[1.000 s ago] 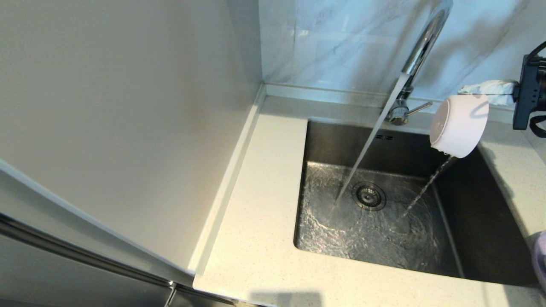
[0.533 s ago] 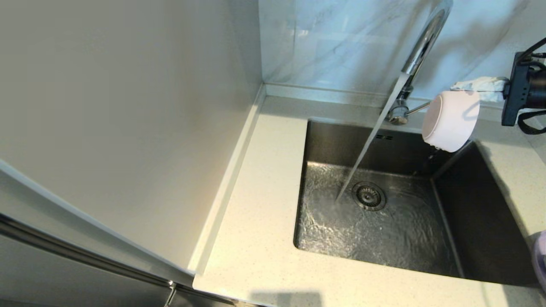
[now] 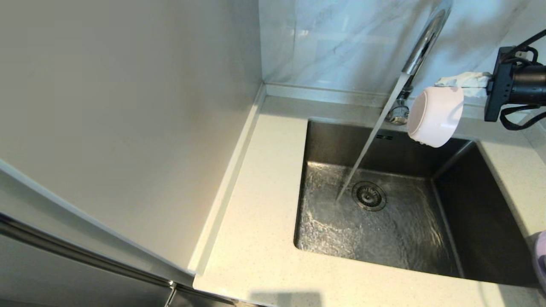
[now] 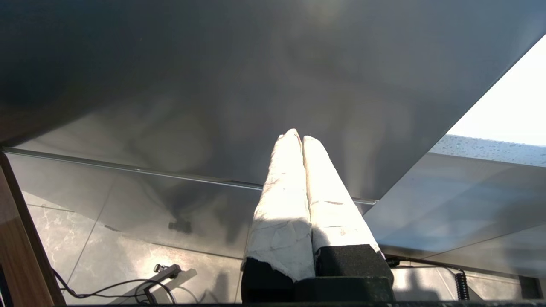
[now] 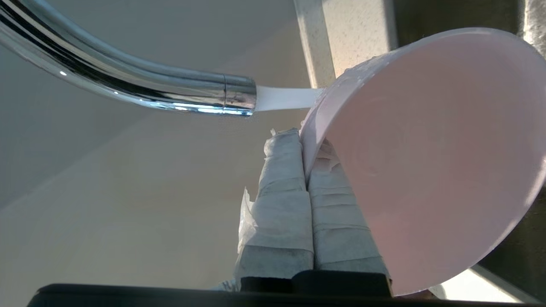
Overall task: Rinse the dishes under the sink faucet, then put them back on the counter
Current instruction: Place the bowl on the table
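Right gripper (image 3: 458,83) clenched on pink bowl (image 3: 435,116) rim, bowl tipped sideways over sink (image 3: 482,200) edge, two o'clock of drain (image 3: 369,196); basin open below.

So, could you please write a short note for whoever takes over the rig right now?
Right tool: shut on the rim of the pink bowl, holding it tipped on its side above the back right of the sink, beside the running stream.
Left tool: shut, empty, parked above counter height.
Faucet: running; water pools around the drain.
Lavender plate: just visible at the right edge of the head view, on the counter. The spoon is not in view.
Done: bowl picked up and at the tap.
Left: finish the bowl, set it back, rinse the other dishes.
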`<state>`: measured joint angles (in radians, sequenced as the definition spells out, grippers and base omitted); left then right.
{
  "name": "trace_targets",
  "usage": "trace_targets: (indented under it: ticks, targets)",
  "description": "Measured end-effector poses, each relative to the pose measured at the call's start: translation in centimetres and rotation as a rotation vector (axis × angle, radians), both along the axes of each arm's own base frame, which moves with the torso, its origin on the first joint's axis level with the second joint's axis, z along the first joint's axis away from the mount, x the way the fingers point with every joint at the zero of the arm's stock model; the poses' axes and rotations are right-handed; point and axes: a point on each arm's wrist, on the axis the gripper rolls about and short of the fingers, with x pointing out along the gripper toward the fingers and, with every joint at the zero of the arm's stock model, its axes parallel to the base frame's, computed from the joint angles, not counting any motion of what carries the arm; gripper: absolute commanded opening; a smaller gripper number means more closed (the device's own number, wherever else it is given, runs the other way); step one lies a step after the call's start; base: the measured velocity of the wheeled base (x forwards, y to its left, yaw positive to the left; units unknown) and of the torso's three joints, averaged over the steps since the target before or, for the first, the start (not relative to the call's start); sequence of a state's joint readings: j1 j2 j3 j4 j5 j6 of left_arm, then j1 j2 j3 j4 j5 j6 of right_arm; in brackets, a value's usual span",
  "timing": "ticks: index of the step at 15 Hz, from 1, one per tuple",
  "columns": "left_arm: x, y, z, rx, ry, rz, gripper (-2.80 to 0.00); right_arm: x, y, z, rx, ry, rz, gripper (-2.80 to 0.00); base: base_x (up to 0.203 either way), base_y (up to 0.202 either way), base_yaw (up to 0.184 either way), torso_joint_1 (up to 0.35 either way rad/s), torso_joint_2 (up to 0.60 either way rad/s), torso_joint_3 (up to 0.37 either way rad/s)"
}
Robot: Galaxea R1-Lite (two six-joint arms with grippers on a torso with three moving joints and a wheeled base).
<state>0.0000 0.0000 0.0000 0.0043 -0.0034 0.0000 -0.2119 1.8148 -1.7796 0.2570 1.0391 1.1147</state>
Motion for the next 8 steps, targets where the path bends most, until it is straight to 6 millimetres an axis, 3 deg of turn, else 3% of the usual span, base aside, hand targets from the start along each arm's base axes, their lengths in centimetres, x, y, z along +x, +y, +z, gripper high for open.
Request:
trace_targets:
  ticks: [8]
  targets:
    - [0.0, 0.0, 0.0, 0.000, 0.000, 0.000, -2.80, 1.2, 2.4, -0.7, -0.003, 0.003, 0.074, -2.80, 0.000, 0.000, 0.000, 0.000, 0.00, 0.000]
